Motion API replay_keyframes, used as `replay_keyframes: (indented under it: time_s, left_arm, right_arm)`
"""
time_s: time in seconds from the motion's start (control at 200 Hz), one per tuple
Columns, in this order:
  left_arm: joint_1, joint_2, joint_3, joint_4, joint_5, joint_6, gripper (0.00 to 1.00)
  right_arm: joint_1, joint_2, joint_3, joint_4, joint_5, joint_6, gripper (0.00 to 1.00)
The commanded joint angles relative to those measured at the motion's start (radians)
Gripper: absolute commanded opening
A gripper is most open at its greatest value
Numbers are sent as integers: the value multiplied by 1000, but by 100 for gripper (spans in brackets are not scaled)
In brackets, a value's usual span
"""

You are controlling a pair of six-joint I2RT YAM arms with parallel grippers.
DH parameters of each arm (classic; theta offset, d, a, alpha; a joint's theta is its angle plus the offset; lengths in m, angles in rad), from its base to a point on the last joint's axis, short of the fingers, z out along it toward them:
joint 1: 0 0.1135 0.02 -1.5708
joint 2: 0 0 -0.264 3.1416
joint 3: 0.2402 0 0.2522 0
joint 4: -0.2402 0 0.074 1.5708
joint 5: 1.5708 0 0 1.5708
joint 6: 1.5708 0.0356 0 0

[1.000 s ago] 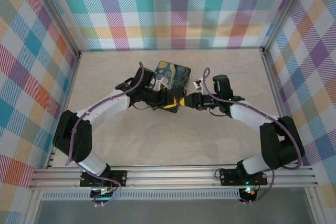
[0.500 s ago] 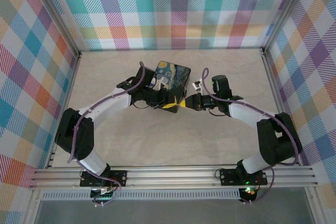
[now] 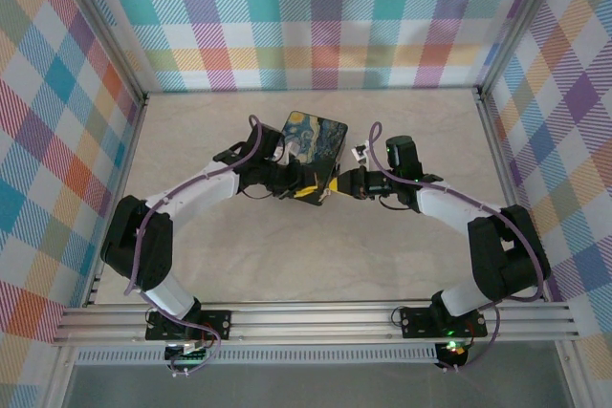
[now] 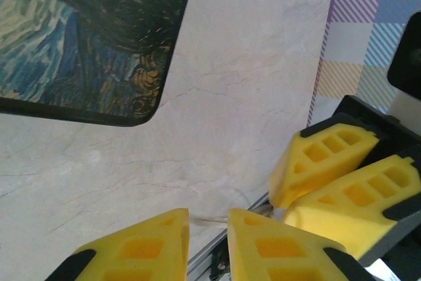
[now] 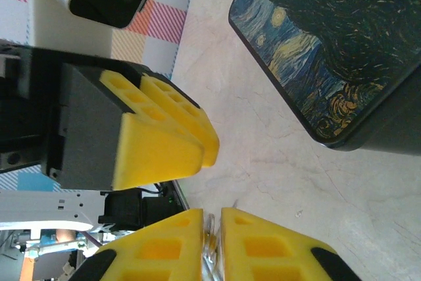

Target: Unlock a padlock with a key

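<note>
The key [image 5: 212,238] is a thin silvery sliver pinched between my right gripper's [image 5: 212,214] yellow fingers. In the left wrist view the key [image 4: 209,219] shows as a faint blurred line crossing the narrow gap of my left gripper [image 4: 208,214], whose jaws stand slightly apart. The right gripper [image 4: 276,207] meets it tip to tip there. From above, the left gripper [image 3: 311,188] and right gripper [image 3: 337,185] meet just in front of the box's near corner. The padlock is hidden.
The Starry-Night-printed box [image 3: 320,136] with black sides stands on the pale marbled table [image 3: 287,255], just behind the grippers. Checked walls enclose the table on three sides. An aluminium rail [image 3: 316,322] runs along the near edge.
My right gripper's jaws have closed on the key. My left gripper's jaws have parted a little. Both grippers stay tip to tip by the box corner.
</note>
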Motion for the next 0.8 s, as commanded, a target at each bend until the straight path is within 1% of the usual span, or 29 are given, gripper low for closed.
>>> replay_keyframes:
  time_s: [0.0, 0.05, 0.14, 0.2, 0.245, 0.3, 0.38, 0.44, 0.525, 0.56, 0.605, 0.715, 0.8]
  left_arm:
    - [-11, 0, -34, 49, -6, -53, 22]
    - [-13, -2, -47, 55, -9, -92, 23]
    - [-10, -5, -86, 150, -11, -205, 27]
    - [-11, -13, -118, 227, -10, -287, 28]
    - [-12, -21, -122, 229, -29, -308, 28]
    - [-12, -32, -95, 148, -87, -269, 28]
    - [-4, -34, -47, -39, -164, -178, 29]
    - [19, -43, -51, -95, -184, -147, 29]
    - [65, -76, -95, -140, -209, -112, 30]
    - [77, -88, -96, -195, -249, -80, 31]
    - [89, -101, -100, -252, -295, -45, 33]
    - [102, -123, -159, -280, -325, -25, 39]
    - [101, -136, -229, -243, -304, -45, 40]
  right_arm:
    - [3, -16, -5, 41, 1, 30, 8]
    - [3, -13, -5, 53, 0, 51, 8]
    - [3, -5, -13, 96, 1, 110, 6]
    - [2, 2, -13, 113, 6, 151, 6]
    - [3, 5, -13, 106, 24, 169, 5]
    - [3, 7, -4, 53, 56, 163, 5]
    - [8, 4, 8, -42, 90, 125, 7]
    - [24, -2, 10, -101, 113, 87, 11]
    - [91, -1, 42, -250, 191, -12, 18]
    - [122, 8, 54, -297, 224, -35, 22]
    - [164, 20, 56, -309, 239, -38, 26]
    - [264, 62, 55, -287, 307, 0, 31]
    - [326, 101, 63, -279, 365, 26, 32]
